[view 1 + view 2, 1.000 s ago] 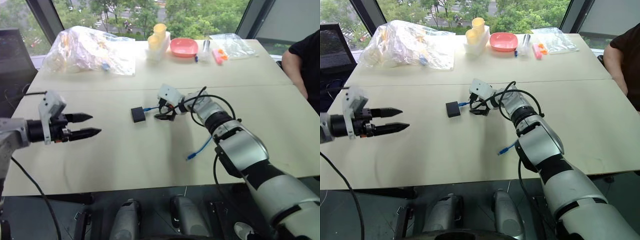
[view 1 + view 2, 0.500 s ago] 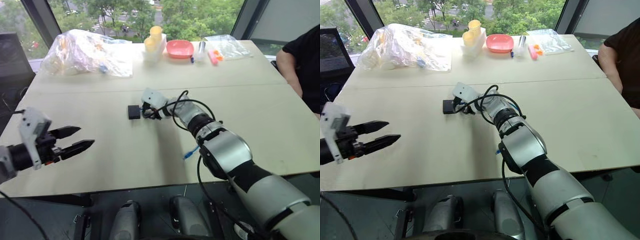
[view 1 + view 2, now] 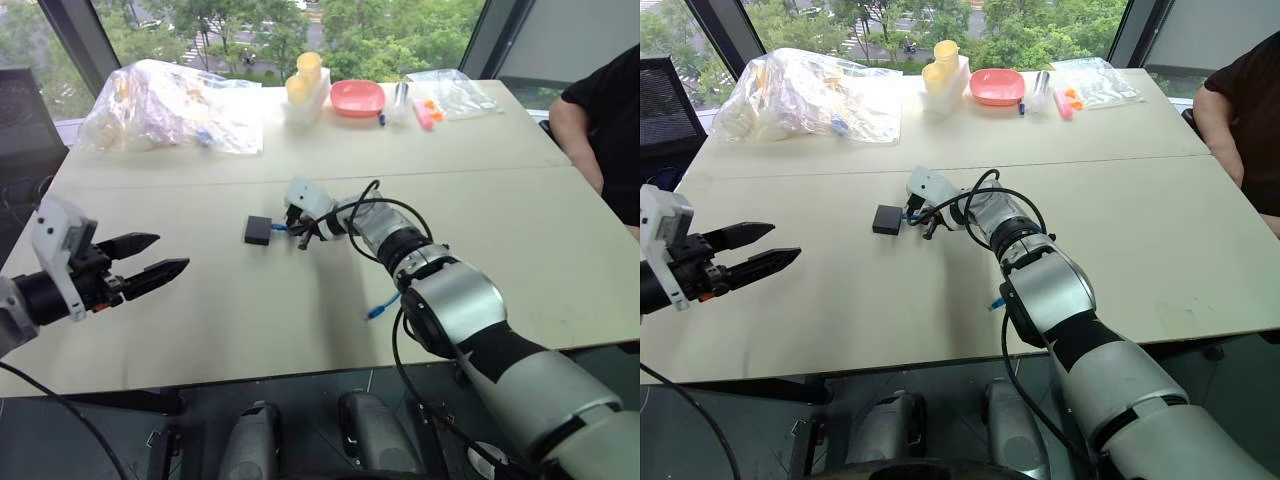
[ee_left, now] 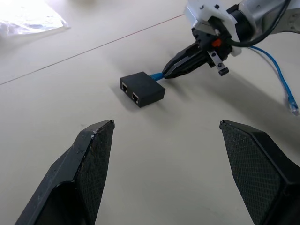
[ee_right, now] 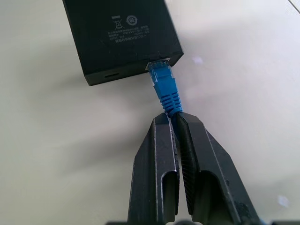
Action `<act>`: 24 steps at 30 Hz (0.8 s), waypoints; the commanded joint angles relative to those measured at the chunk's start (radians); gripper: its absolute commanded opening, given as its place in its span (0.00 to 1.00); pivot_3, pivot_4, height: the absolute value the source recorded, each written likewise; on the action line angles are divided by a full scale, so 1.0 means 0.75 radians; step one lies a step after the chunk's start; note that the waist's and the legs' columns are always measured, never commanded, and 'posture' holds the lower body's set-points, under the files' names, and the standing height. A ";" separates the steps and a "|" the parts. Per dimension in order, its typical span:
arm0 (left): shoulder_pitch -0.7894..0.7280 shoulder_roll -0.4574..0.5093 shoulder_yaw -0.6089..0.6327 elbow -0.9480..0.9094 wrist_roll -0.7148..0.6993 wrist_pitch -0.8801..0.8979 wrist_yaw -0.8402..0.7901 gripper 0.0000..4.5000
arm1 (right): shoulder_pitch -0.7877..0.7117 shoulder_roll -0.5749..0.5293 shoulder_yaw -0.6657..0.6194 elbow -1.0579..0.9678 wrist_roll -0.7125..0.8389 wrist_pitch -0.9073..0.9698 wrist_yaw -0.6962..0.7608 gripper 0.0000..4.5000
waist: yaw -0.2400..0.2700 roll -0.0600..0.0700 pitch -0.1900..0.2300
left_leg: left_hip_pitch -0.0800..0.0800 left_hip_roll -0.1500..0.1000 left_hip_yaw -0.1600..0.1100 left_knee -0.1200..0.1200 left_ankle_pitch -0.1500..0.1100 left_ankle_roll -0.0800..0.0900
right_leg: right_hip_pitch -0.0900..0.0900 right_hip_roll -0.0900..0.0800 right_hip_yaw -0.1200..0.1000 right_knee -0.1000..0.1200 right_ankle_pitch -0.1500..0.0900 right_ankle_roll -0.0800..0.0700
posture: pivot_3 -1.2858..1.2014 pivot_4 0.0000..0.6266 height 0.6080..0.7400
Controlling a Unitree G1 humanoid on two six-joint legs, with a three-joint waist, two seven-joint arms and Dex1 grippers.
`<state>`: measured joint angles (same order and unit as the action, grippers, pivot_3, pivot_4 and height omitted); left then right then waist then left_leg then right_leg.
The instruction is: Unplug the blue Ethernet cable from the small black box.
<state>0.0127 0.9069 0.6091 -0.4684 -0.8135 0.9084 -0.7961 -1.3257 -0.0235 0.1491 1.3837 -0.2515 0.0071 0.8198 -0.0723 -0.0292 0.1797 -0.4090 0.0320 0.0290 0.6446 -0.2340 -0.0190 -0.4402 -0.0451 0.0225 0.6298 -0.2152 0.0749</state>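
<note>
Nearest, at the left edge of the pale table (image 3: 300,320): left gripper (image 3: 150,258), hanging above the tabletop with both black fingers spread wide, grasping nothing, well apart from everything else. Nearer the right, on the tabletop: loose free end of the blue Ethernet cable (image 3: 381,305) with its clear plug. Mid-table: right gripper (image 5: 172,117), fingers pinched together on the blue cord just behind its plug. Plug seated in the side of the small black box (image 3: 258,230), lying flat on the table just left of those fingers. Far edge: crumpled clear plastic bags (image 3: 170,100) at left, yellow cups (image 3: 303,75), a pink dish (image 3: 358,97). Far right: a person's arm in a dark sleeve (image 3: 600,110).
</note>
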 commanded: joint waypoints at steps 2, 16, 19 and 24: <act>-0.162 0.037 -0.070 0.175 0.038 -0.096 -0.041 0.84 | -0.119 -0.076 -0.034 -0.132 0.036 -0.173 0.007 0.02 | 0.005 0.000 0.000 | 0.000 0.000 0.000 0.000 0.000 0.000 | 0.000 0.000 -0.001 0.000 0.000 0.000 | 0.52 0.24 1.00; -1.415 -0.130 -0.606 1.643 0.274 -0.243 -0.672 0.84 | 0.152 -0.269 0.114 -0.970 -0.205 -0.459 -0.493 0.02 | 0.011 -0.002 -0.001 | -0.004 -0.005 0.004 0.001 0.000 0.000 | -0.001 0.000 -0.003 0.001 0.003 0.008 | 0.52 0.24 1.00; -1.591 -0.195 -0.651 1.865 0.370 -0.330 -0.733 0.84 | 0.191 -0.285 0.133 -1.059 -0.239 -0.445 -0.547 0.02 | 0.004 -0.003 0.000 | -0.008 -0.005 0.004 0.001 0.000 0.001 | -0.005 0.001 -0.003 0.001 0.003 0.008 | 0.52 0.24 1.00; -1.743 -0.256 -0.674 2.069 0.478 -0.415 -0.806 0.84 | 0.222 -0.301 0.154 -1.150 -0.270 -0.416 -0.599 0.02 | 0.004 -0.002 0.000 | -0.010 -0.004 0.003 0.001 0.000 0.001 | -0.007 0.003 -0.002 0.003 0.002 0.009 | 0.52 0.24 1.00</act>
<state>-1.2594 0.7082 0.0985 1.0643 -0.4762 0.6253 -1.3797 -1.1455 -0.2408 0.2680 0.5812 -0.4490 -0.3035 0.3962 -0.0697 -0.0310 0.1794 -0.4169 0.0293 0.0308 0.6457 -0.2337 -0.0183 -0.4458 -0.0426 0.0206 0.6318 -0.2135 0.0813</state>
